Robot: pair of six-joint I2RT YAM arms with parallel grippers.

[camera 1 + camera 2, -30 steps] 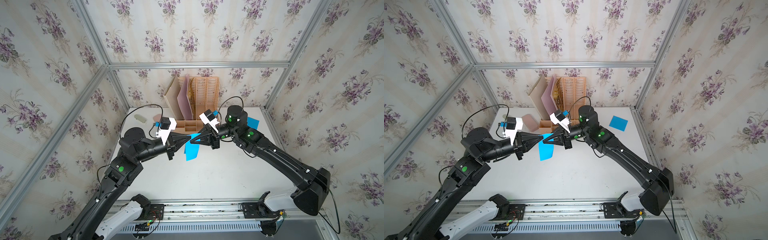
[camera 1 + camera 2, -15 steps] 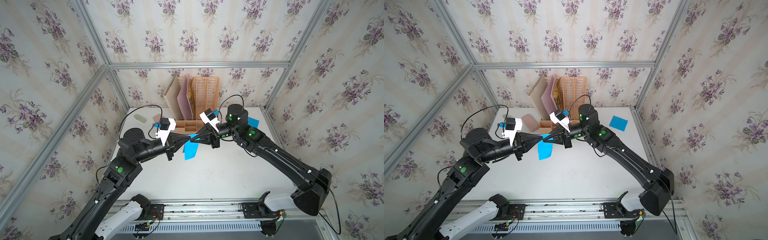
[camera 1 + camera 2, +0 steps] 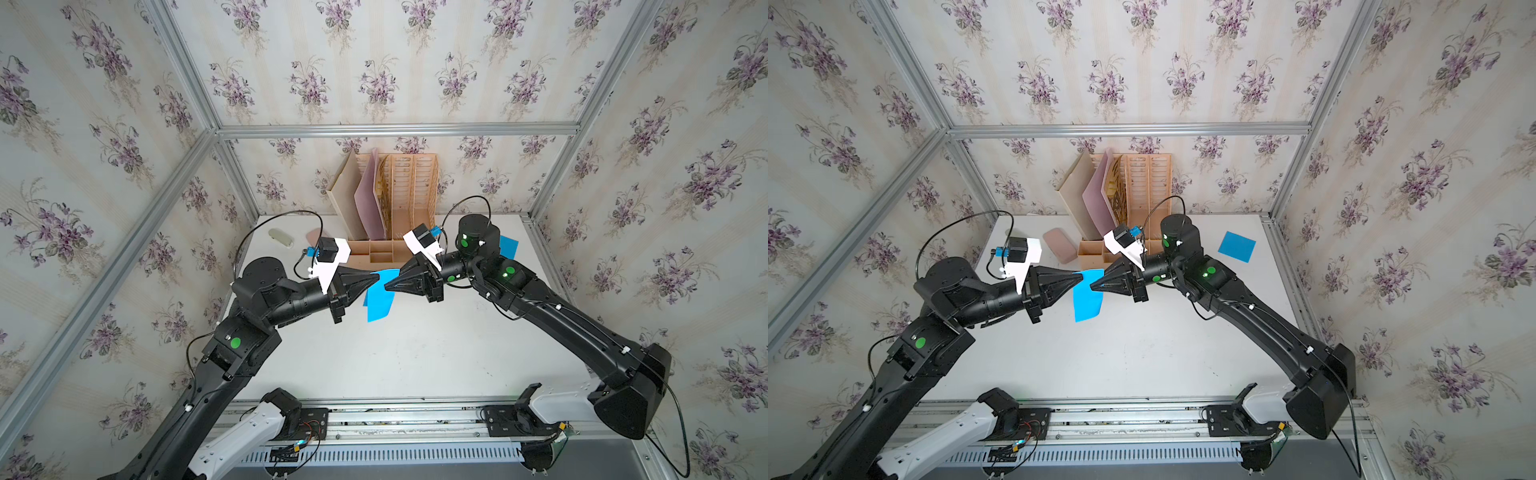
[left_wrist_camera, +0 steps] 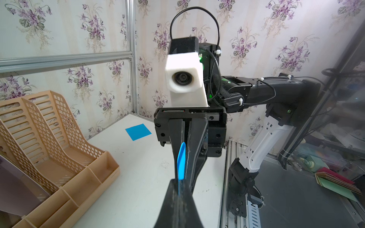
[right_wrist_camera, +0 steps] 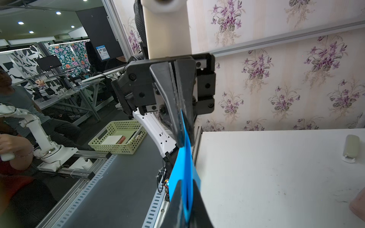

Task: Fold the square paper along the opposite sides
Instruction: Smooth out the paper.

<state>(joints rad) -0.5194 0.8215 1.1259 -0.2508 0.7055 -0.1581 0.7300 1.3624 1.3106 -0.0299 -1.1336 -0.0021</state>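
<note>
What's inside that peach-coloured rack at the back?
A tan board and a pink sheet stand at the rack's left end; the other slots and front trays look empty. What lies behind those two is covered.

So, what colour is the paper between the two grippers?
The paper is bright blue; a top view shows it best.
</note>
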